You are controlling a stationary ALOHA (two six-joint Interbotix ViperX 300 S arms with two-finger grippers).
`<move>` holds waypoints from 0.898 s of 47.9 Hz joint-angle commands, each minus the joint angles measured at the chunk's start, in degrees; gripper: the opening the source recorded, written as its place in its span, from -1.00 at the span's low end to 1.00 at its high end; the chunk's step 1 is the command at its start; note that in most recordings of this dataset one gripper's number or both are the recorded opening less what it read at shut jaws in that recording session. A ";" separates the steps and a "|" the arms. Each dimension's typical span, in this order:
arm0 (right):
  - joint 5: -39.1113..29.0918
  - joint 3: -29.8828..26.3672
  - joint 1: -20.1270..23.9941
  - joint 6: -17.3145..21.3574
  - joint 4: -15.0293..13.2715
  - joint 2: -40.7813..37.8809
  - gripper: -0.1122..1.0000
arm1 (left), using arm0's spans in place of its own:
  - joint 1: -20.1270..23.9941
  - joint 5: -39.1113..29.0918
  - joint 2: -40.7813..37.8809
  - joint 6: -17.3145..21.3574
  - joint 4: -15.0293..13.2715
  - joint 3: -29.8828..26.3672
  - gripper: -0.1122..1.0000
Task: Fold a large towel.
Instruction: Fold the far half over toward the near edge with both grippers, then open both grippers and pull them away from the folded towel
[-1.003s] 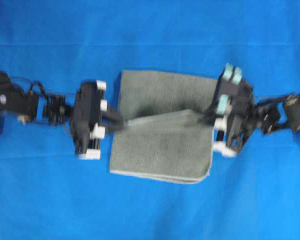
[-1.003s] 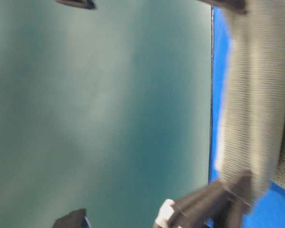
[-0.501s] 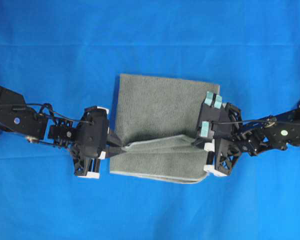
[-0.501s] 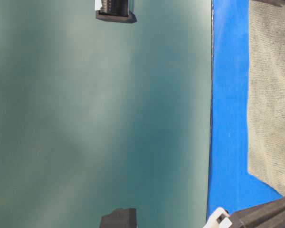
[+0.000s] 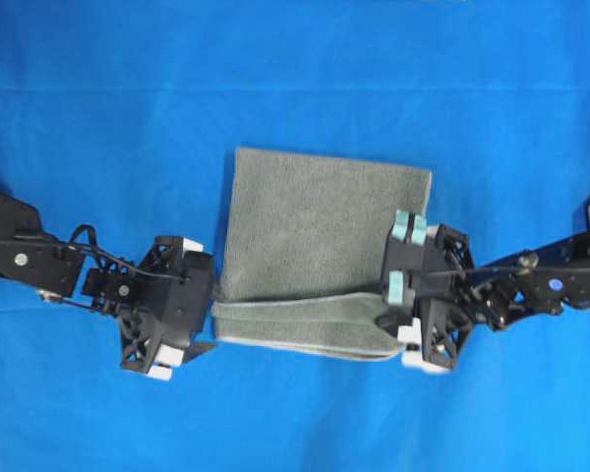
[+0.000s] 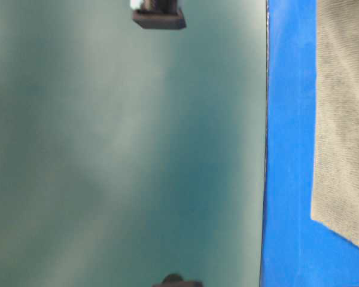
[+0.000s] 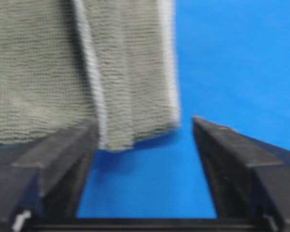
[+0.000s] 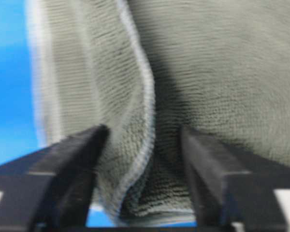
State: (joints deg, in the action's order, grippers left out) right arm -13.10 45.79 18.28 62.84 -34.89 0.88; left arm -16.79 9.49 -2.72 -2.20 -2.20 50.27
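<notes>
The grey-green towel [image 5: 324, 226] lies folded on the blue sheet, with a narrow flap [image 5: 305, 326] doubled over along its near edge. My left gripper [image 5: 208, 320] stands open at the flap's left end. In the left wrist view the flap's corner [image 7: 130, 96] lies loose between the spread fingers [image 7: 63, 159], touching neither pad. My right gripper [image 5: 385, 320] is open at the flap's right end. There the towel's hemmed edge [image 8: 145, 121] bulges up slack between the right gripper's [image 8: 142, 130] parted jaws.
The blue sheet [image 5: 295, 69] covers the whole table around the towel. The table-level view is turned sideways: it shows the sheet's edge [image 6: 287, 149], a strip of towel [image 6: 344, 119] and dark arm parts [image 6: 158, 15] at its top and bottom.
Both grippers were shut on the raised towel edge. They carried it toward the near edge, lowered it and opened. The flap now lies released, still bulging up at its right end.
</notes>
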 commanded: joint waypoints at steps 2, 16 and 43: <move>0.09 -2.20 3.34 0.09 0.26 1.05 0.22 | -1.76 -1.14 3.16 -0.18 -0.09 -0.18 0.49; -5.89 -4.75 7.29 0.00 -0.18 6.06 0.23 | -3.52 -5.71 13.36 0.70 0.09 -0.44 0.36; -21.88 0.35 7.29 0.00 -14.24 36.30 0.23 | -0.53 -10.28 45.79 8.88 0.35 3.34 0.34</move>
State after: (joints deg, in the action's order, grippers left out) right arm -34.80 45.88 25.49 62.84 -47.46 33.40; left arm -18.11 -0.44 38.85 5.89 -1.93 53.26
